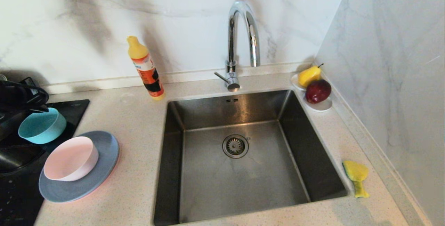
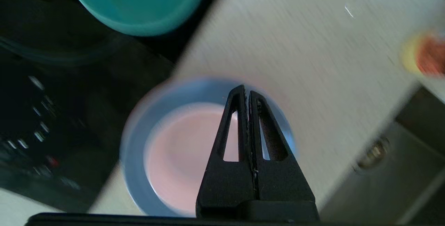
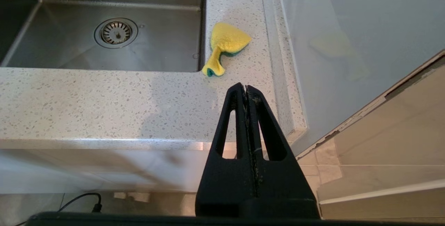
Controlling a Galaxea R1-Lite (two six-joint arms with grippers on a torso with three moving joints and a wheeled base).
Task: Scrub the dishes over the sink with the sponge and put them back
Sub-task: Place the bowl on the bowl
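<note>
only the left wrist view shows the left tool (image 2: 247,92) closed above the pale pink bowl (image 2: 180,149)

A pale pink bowl (image 1: 71,159) sits on a grey-blue plate (image 1: 104,170) left of the empty steel sink (image 1: 236,156). The teal bowl (image 1: 42,126) rests behind them; the crumpled yellow sponge (image 1: 356,177) lies right of the basin.

White marble-veined wall panels (image 1: 87,21) meet at a corner, one panel rising just beside the right pincer; speckled pale countertop (image 3: 104,97) ahead of it, beige floor tiles (image 3: 382,142) below
</note>
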